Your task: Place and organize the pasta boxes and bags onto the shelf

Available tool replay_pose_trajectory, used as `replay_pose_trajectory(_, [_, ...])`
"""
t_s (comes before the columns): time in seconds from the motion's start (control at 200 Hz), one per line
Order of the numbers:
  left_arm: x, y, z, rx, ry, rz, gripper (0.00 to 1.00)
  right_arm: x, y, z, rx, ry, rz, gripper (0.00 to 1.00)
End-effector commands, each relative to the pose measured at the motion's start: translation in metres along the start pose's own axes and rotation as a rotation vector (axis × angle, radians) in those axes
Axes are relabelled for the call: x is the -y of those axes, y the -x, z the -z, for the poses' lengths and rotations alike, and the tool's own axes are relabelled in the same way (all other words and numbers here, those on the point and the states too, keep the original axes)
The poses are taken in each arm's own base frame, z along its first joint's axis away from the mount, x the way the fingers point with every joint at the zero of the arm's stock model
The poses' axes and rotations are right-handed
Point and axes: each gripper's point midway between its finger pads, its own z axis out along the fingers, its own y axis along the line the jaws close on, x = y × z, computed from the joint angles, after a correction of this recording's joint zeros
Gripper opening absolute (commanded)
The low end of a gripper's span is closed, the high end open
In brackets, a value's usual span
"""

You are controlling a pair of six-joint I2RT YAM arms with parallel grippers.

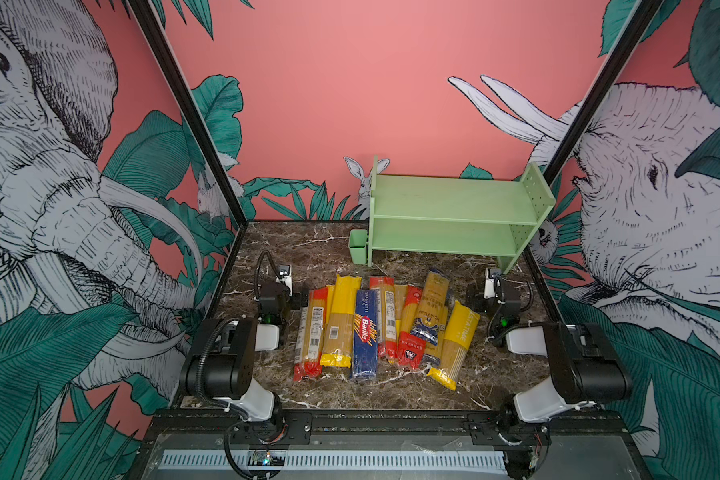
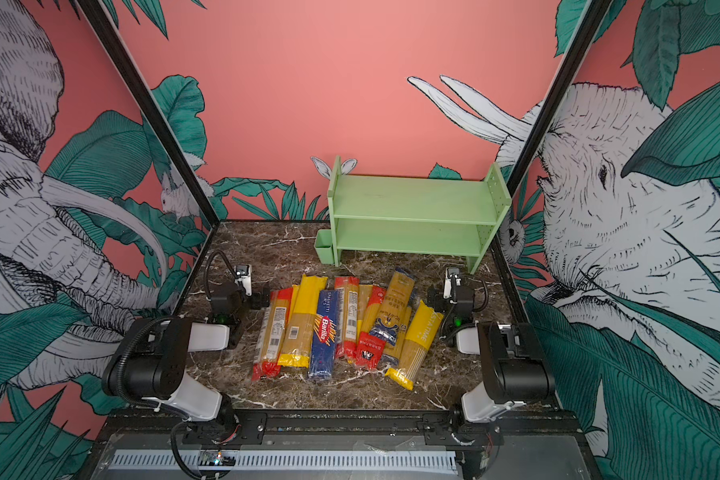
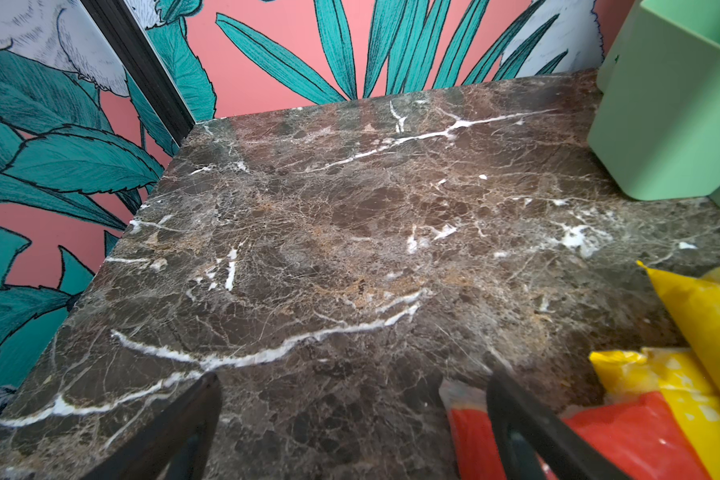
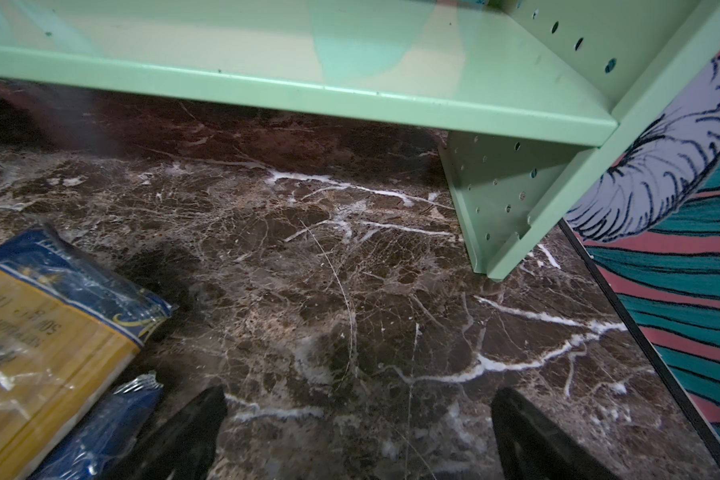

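Marble table (image 1: 300,253), both top views: spaghetti packs (image 1: 385,324) side by side mid-table; green shelf (image 1: 449,208) at far right corner.
Left wrist: left end effector (image 3: 352,378) wide, beside red-ended pack (image 3: 641,440).
Right wrist: right end effector (image 4: 360,390) wide, above table.

Bright, even light in both top views, walls (image 1: 350,83) bowing at the edges. Up close the blue-ended spaghetti bag (image 4: 55,316) blurs, and the shelf (image 4: 350,83) casts a dark shadow on the desk (image 4: 350,291).
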Motion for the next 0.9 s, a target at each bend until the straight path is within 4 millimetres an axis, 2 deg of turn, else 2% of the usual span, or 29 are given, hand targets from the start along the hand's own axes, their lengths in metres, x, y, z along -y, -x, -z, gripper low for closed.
replay_pose_trajectory(0.0, [-0.001,0.006,0.000,0.015,-0.003,-0.009,0.99,0.002,0.011,-0.002,0.037,-0.004,-0.005,0.99])
replay_pose_trajectory(0.295, [0.000,0.008,0.000,0.025,-0.007,-0.010,0.93,0.003,0.011,-0.001,0.040,-0.006,-0.007,0.99])
replay_pose_trajectory(0.35, [0.001,0.017,-0.001,0.023,-0.021,-0.020,0.89,0.005,0.013,-0.001,0.045,-0.019,-0.009,0.99])
replay_pose_trajectory(0.425, [0.005,0.032,0.000,-0.038,-0.065,-0.037,0.83,0.019,0.021,0.002,0.023,-0.097,-0.032,0.99])
replay_pose_trajectory(0.545, [0.001,0.068,0.017,-0.013,-0.061,-0.024,0.83,0.033,0.046,0.017,-0.055,-0.260,0.003,0.99])
replay_pose_trajectory(0.645, [0.001,0.095,0.032,0.015,-0.050,0.019,0.98,0.027,0.072,0.037,-0.154,-0.355,0.063,0.99])
replay_pose_trajectory(0.75, [0.013,0.116,0.044,0.000,-0.023,-0.020,0.98,0.017,0.083,0.058,-0.245,-0.365,-0.001,0.99])
replay_pose_trajectory(0.81, [0.029,0.125,0.050,0.001,-0.041,-0.068,0.98,0.009,0.077,0.069,-0.310,-0.324,-0.081,0.99])
replay_pose_trajectory(0.895, [0.051,0.133,0.060,-0.004,-0.091,-0.074,0.98,-0.016,0.054,0.079,-0.421,-0.186,-0.166,0.99])
